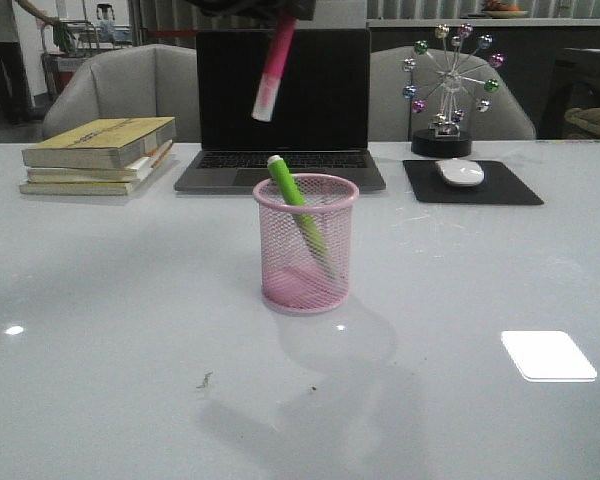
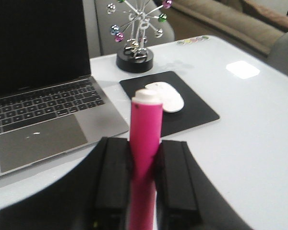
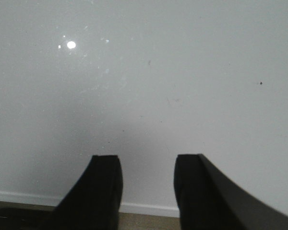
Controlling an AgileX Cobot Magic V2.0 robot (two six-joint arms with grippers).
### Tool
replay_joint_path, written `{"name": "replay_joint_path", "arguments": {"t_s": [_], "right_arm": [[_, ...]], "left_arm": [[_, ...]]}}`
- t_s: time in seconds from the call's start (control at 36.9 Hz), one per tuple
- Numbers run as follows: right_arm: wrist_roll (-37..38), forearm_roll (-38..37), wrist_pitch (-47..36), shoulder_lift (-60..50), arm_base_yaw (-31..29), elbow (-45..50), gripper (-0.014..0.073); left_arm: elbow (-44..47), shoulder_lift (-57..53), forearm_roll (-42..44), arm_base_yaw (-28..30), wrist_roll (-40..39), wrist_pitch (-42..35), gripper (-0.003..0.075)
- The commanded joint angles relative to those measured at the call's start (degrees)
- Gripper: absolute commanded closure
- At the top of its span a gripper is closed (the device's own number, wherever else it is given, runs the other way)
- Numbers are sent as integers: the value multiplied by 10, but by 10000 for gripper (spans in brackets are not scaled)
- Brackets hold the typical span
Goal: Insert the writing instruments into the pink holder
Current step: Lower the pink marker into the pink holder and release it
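Note:
The pink holder (image 1: 307, 246), a wire-mesh cup, stands upright at the table's middle. The green marker (image 1: 295, 203) leans inside it, its whitish end poking above the rim. High above the cup hangs the pink marker (image 1: 273, 70), whitish end pointing down. My left gripper (image 2: 144, 155) is shut on this pink marker (image 2: 145, 139), in the left wrist view; in the front view only a dark bit of it shows at the top edge. My right gripper (image 3: 147, 165) is open over bare table near the front edge, nothing between its fingers. It does not show in the front view.
An open laptop (image 1: 280, 105) stands behind the cup. A stack of books (image 1: 98, 155) lies at the back left. A white mouse (image 1: 460, 172) rests on a black pad (image 1: 472, 183) at the back right, beside a ball-wheel ornament (image 1: 448, 95).

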Motion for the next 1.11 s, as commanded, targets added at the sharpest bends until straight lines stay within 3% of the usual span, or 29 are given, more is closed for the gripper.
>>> {"name": "replay_joint_path", "arguments": {"t_s": [0.0,0.11,0.41,0.87,0.95,1.09], "right_arm": [[-1,-2,-22,-3,-5,-16,201],[-1,-2,-12,-3,-5,-16,201],[-1,-2,6,-3,-5,-16,201],[-1,-2,4,-3,-5,-16,201],[-1,-2,4,-3,-5,-16,201],[-1,-2,3,-3,-5,-16,201]], "left_arm": [[24,-35,-28,-32,-2,-151,629],[52,-33,-28,-56,-2,-199,629],[101,-18,-92,-65,-2,-228,629],[108,13,-92,-65,-2,-253,621],[108,13,-89,-65,-2,-256,574],[108,13,-84,-65,-2,-257,398]]}}
